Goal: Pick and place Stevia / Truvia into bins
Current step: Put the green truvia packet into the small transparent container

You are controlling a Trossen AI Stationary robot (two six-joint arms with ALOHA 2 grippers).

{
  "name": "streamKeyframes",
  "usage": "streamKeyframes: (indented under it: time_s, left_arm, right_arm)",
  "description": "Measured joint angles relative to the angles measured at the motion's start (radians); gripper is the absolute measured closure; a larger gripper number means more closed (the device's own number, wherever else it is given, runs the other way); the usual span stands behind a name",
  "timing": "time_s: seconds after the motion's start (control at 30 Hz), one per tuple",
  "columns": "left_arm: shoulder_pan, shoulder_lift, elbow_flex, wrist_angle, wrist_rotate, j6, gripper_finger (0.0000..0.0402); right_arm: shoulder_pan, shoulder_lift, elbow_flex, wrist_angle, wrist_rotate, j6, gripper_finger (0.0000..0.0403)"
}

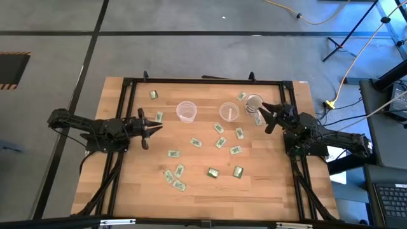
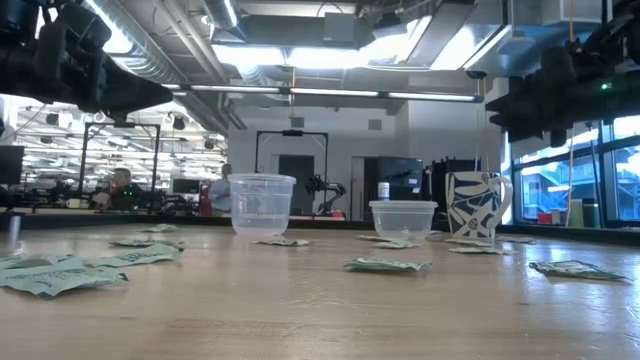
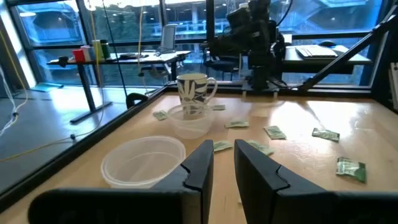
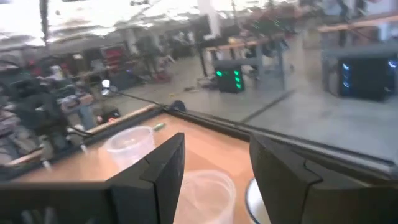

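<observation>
Several green-and-white Stevia sachets [image 1: 195, 142] lie flat and scattered across the wooden table [image 1: 273, 184]; more of these sachets [image 3: 274, 132] show in the left wrist view. Two clear cup bins stand upright toward the far side, one [image 1: 186, 111] on the left and one [image 1: 229, 112] on the right. My left gripper [image 1: 154, 126] hovers at the table's left, open, its fingers level and pointing at the nearer bin [image 3: 144, 162]. My right gripper [image 1: 264, 119] hovers at the right, partly open, with the right bin [image 4: 205, 193] ahead of it. Neither holds anything.
A white mug with a blue leaf pattern [image 1: 254, 102] stands upright just beyond the right bin, close to my right gripper. A black frame [image 1: 203, 81] runs around the table's edges. The near middle of the table is bare wood, with sachets [image 2: 388, 265] spread around it.
</observation>
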Motion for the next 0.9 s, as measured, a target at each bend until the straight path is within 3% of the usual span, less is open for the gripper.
streamKeyframes:
  time_s: [0.27, 0.5, 0.63, 0.9]
  left_arm:
    - [0.0, 0.0, 0.0, 0.0, -0.003, 0.0, 0.0343]
    - [0.0, 0.0, 0.0, 0.0, -0.007, 0.003, 0.0343]
    - [0.0, 0.0, 0.0, 0.0, -0.007, 0.003, 0.0343]
    - [0.0, 0.0, 0.0, 0.0, -0.007, 0.012, 0.0343]
  right_arm:
    - [0.007, 0.015, 0.034, 0.018, -0.147, -0.048, 0.0219]
    - [0.054, 0.113, 0.164, 0.012, -0.154, -0.183, 0.0219]
    - [0.085, 0.218, 0.272, -0.009, -0.153, -0.229, 0.0219]
    - [0.146, 0.537, 0.564, -0.254, -0.15, -0.21, 0.0219]
